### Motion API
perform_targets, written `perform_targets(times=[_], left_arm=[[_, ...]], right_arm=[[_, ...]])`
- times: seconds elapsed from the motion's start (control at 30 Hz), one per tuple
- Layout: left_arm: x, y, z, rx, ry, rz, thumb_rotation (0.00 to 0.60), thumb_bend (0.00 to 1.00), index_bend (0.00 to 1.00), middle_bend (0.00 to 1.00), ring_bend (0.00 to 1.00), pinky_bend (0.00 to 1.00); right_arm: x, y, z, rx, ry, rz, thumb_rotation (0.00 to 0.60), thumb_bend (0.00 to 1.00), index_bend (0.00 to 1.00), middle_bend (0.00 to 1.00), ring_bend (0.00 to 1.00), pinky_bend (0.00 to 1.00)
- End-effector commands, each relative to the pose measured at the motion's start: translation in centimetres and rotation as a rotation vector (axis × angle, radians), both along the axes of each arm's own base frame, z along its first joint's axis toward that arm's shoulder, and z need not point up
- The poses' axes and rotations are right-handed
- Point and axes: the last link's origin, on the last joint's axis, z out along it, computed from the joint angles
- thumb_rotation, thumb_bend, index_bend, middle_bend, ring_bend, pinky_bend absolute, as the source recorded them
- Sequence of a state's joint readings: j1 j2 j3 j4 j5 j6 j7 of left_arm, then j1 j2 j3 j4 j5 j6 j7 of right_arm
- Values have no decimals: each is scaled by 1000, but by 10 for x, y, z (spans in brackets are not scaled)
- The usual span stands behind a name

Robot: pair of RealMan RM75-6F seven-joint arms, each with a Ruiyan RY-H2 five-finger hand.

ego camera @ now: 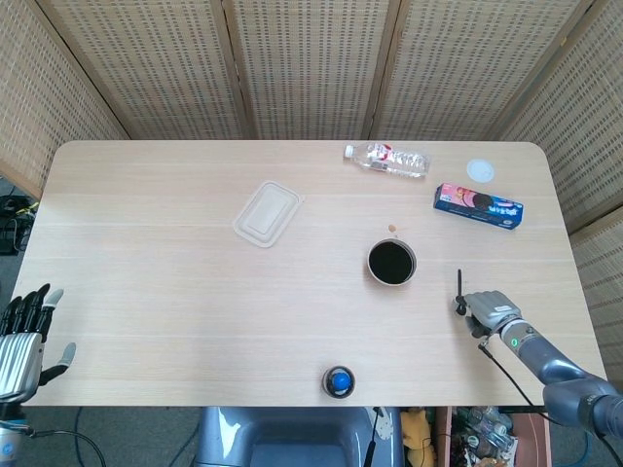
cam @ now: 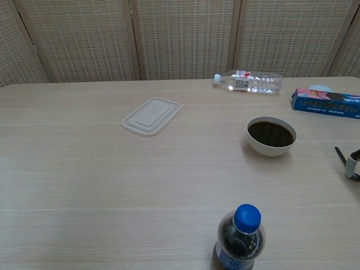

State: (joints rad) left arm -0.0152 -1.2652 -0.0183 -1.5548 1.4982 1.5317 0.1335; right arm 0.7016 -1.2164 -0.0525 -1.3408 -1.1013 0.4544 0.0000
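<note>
My right hand [ego camera: 490, 311] rests on the table near the right front edge. Its curled fingers close on the near end of a thin black stick [ego camera: 459, 285] that lies flat, pointing away from me. The chest view shows only a sliver of this hand [cam: 354, 166] at the right border, with the stick [cam: 340, 155] beside it. A white bowl of dark liquid [ego camera: 391, 262] stands just left of the stick, apart from it. My left hand [ego camera: 21, 336] hangs off the table's front left corner, fingers spread, holding nothing.
A cola bottle with a blue cap [cam: 239, 239] stands at the front edge. A pale flat lid [ego camera: 267, 214] lies left of centre. At the back right are a lying water bottle [ego camera: 387, 160], a blue snack pack [ego camera: 478, 205] and a white disc [ego camera: 480, 170].
</note>
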Motion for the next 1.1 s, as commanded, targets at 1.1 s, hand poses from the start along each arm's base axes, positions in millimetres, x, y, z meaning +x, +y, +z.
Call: perform_targets(times=[1.1], left_arm=[[2, 1, -3, -8, -7, -8, 600, 368, 18, 0, 0, 0]], right_arm=[[-30, 5, 16, -59, 49, -50, 600, 851, 310, 980, 996, 977]])
